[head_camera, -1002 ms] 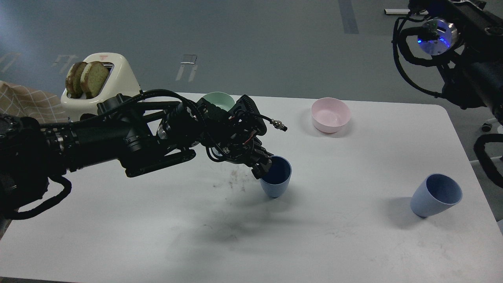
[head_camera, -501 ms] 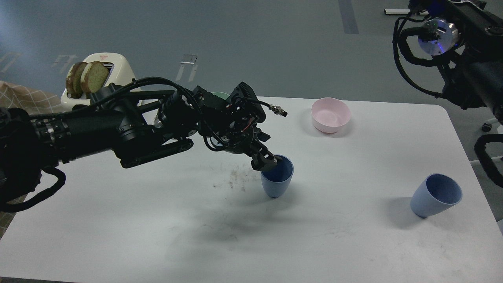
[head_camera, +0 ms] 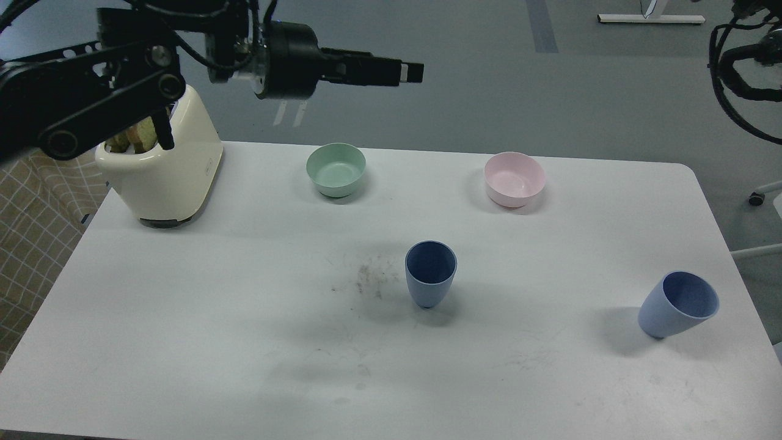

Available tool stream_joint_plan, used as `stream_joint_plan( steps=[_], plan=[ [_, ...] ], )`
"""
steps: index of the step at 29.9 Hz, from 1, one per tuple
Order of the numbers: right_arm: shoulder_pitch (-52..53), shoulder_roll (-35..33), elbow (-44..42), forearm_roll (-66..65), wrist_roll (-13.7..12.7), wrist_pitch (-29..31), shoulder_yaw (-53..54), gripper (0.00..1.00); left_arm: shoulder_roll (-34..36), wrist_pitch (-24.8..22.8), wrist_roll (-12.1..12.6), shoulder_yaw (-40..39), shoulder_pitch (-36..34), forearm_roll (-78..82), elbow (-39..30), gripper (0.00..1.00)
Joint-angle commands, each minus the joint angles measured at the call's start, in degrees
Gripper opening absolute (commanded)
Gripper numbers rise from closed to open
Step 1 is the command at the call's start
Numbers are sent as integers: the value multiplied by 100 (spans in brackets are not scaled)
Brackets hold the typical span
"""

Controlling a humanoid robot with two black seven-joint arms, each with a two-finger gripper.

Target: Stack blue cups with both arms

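Two matte light-blue tapered plastic cups, one (head_camera: 431,273) mid-table and one (head_camera: 677,304) near the right edge, stand well apart on the white table (head_camera: 183,318), while the left gripper (head_camera: 410,71), raised high, holds nothing, its opening indiscernible.

Head view: two blue cups apart on white table (head_camera: 183,342), both unstacked

Centre blue cup (head_camera: 431,273) upright beside a dark smudge (head_camera: 366,281); second blue cup (head_camera: 678,304) near right edge. Green bowl (head_camera: 336,169), pink bowl (head_camera: 514,178) at back; cream toaster (head_camera: 165,171) with bread back left. Left gripper (head_camera: 406,72) raised above table, holding nothing, fingers seen side-on; right arm (head_camera: 742,55) at upper right corner, gripper out of frame
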Motion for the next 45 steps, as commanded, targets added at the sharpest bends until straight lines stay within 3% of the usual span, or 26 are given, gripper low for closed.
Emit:
stream_joint_plan(
  steps=[1,6,14,18,28,36,45],
  plan=[
    [-75,-955,891,-1027,0,-2,-47,100,231,0,15,-272,348,-1297,8,97],
    [-215,-2281,2094,-2519,0,-2,-196,100,284,0,6,-299,769,-1913,43,97],
    [-514,-3513,3370,-4806,0,-2,-416,100,117,84,-3,-465,1210,-1976,43,97],
    [-1145,-3962,3854,-6009,0,-2,-417,100,56,84,6,-668,1315,-1941,43,97],
    [-2228,-4296,3995,-7014,0,-2,-425,100,-138,84,-3,-686,1438,-1905,26,97],
    [-2615,-4024,3899,-7014,0,-156,-425,98,-225,84,-2,-747,1552,-1897,26,97],
    [-2738,-3681,3582,-6970,0,-411,-408,88,-243,84,6,-844,1737,-1897,8,97]
  ],
)
